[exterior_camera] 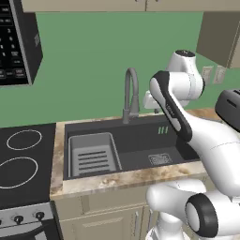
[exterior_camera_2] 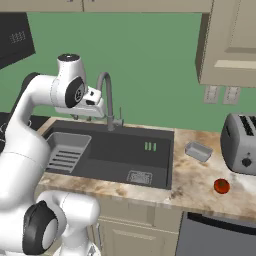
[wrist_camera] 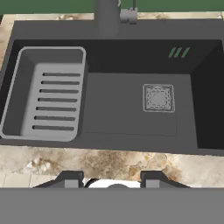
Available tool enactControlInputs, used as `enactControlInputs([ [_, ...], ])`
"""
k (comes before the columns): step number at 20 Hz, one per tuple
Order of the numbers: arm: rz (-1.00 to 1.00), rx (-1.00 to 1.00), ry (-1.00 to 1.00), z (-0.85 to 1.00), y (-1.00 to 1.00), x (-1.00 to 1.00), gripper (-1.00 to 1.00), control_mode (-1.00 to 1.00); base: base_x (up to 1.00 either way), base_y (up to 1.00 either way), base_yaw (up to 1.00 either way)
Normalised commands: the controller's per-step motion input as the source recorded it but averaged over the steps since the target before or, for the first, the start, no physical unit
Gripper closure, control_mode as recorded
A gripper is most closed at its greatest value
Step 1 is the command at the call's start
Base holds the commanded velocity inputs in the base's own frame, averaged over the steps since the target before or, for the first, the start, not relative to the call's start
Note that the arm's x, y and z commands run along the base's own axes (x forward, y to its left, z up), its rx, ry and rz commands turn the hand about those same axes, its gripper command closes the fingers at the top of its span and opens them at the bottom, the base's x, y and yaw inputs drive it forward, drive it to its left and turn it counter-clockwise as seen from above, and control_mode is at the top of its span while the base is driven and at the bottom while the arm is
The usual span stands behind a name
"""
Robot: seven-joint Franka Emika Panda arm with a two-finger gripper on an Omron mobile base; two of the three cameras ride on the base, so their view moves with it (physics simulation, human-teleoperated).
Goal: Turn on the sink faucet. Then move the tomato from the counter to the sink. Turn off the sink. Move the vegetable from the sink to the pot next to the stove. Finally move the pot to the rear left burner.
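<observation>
While over sink (wrist_camera: 131, 109) — tool (wrist_camera: 112, 178) part-open, empty

The sink (exterior_camera: 136, 140) is lying open w/ lots of room in its middle & right part. The slotted tray (exterior_camera: 91, 154) is filling its left end. The sink faucet (exterior_camera: 131, 93) is standing tall at the far edge, blocking that way in. On the counter (exterior_camera_2: 200, 185) to the right, a small grey tin (exterior_camera_2: 198, 151), a toaster (exterior_camera_2: 242, 142) & the tomato (exterior_camera_2: 221, 186) are taking up room.
</observation>
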Motion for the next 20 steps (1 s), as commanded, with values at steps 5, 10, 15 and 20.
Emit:
enactControlInputs([
  [5, 0.00, 0.00, 0.00, 0.00, 0.00, 0.00, -1.00, 1.00, 0.00, -0.23, 0.00],
  [10, 0.00, 0.00, 0.00, 0.00, 0.00, 0.00, -1.00, 1.00, 0.00, -0.55, 0.00],
  [15, 0.00, 0.00, 0.00, 0.00, 0.00, 0.00, -1.00, 1.00, 0.02, -0.52, 0.00],
  [20, 0.00, 0.00, 0.00, 0.00, 0.00, 0.00, -1.00, 1.00, 0.23, -0.41, 0.00],
])
